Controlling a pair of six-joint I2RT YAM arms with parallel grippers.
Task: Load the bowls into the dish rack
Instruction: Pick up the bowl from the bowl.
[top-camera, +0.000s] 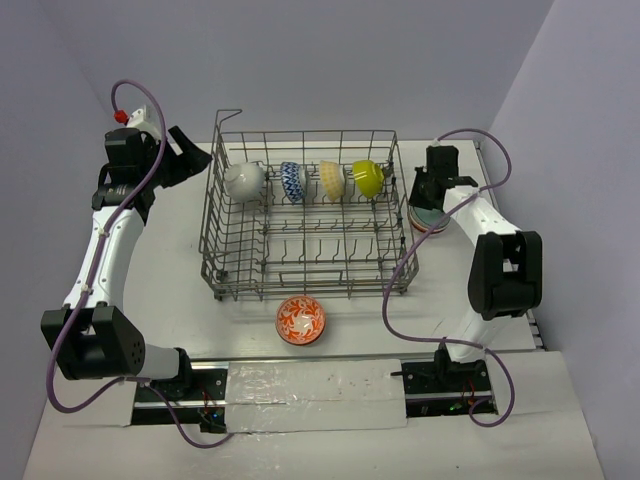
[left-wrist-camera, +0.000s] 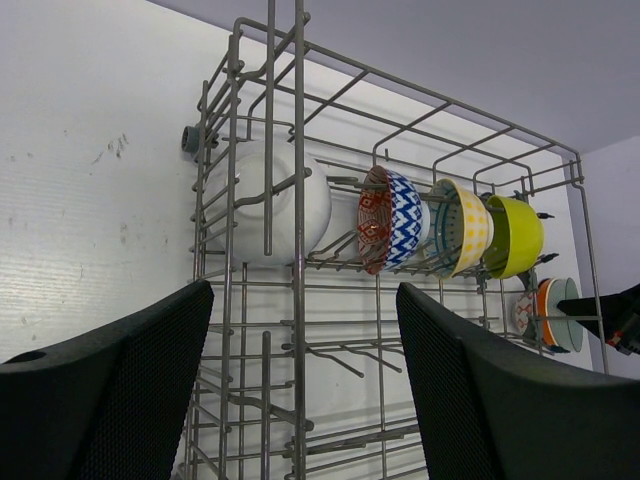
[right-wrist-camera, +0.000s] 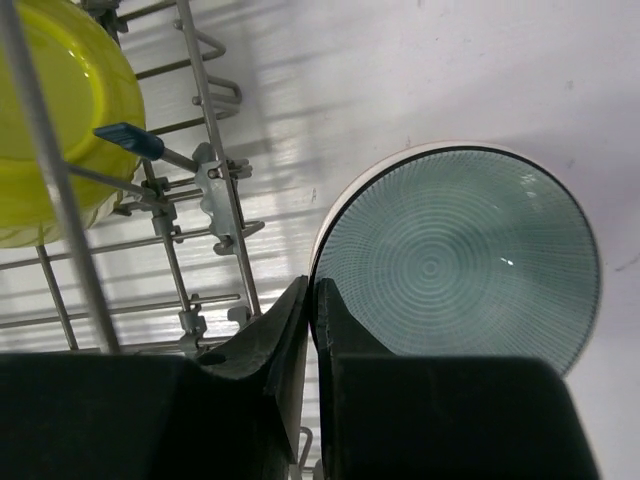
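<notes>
The dish rack (top-camera: 300, 262) stands mid-table. Its back row holds a white bowl (top-camera: 245, 180), a blue-white bowl (top-camera: 293, 181), a pale yellow bowl (top-camera: 332, 180) and a lime bowl (top-camera: 367, 178), all on edge. My right gripper (top-camera: 426, 196) is just right of the rack, over a stack of bowls (top-camera: 428, 220). In the right wrist view it (right-wrist-camera: 314, 300) is shut on the left rim of the top grey bowl (right-wrist-camera: 460, 250). My left gripper (top-camera: 186, 160) is open and empty, left of the rack's back corner (left-wrist-camera: 305, 390). A red-white bowl (top-camera: 301, 320) sits in front of the rack.
The left wrist view looks along the rack (left-wrist-camera: 300, 120), with the white bowl (left-wrist-camera: 285, 205) nearest and an orange bowl (left-wrist-camera: 548, 312) of the stack beyond the far side. The rack's raised corner loop (top-camera: 229, 115) is at the back left. Walls close the back and right.
</notes>
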